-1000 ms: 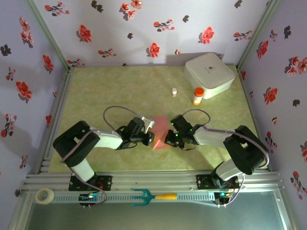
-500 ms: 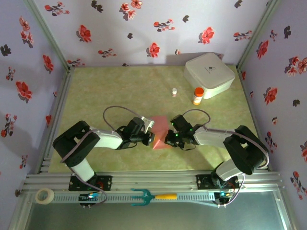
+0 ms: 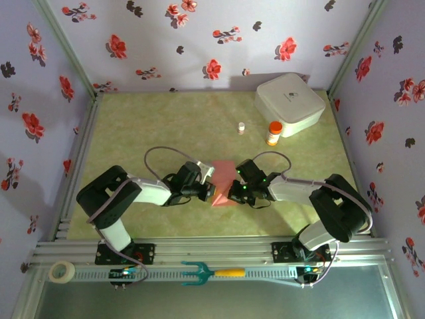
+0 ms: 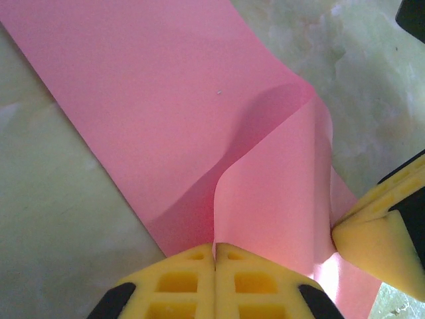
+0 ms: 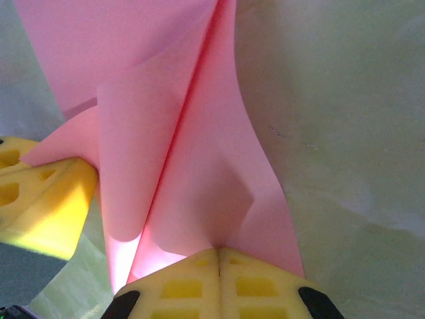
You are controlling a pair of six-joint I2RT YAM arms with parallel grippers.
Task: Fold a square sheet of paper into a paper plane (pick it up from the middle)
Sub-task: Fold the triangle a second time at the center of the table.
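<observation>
The left jaws are squeezed fully shut on the square sheet of paper (image 3: 224, 176) at its 8 o'clock side; the right jaws are shut on its 4 o'clock side. The thin, smooth pink sheet is bent into a soft ridge, just 6 o'clock of the middle of the desk (image 3: 166, 126).

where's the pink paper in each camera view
top external: pink paper mid-table, between left gripper and right gripper
left wrist: upper centre, pinched by left gripper at the bottom
right wrist: centre, pinched by right gripper at the bottom
shared landmark: green tabletop
</observation>
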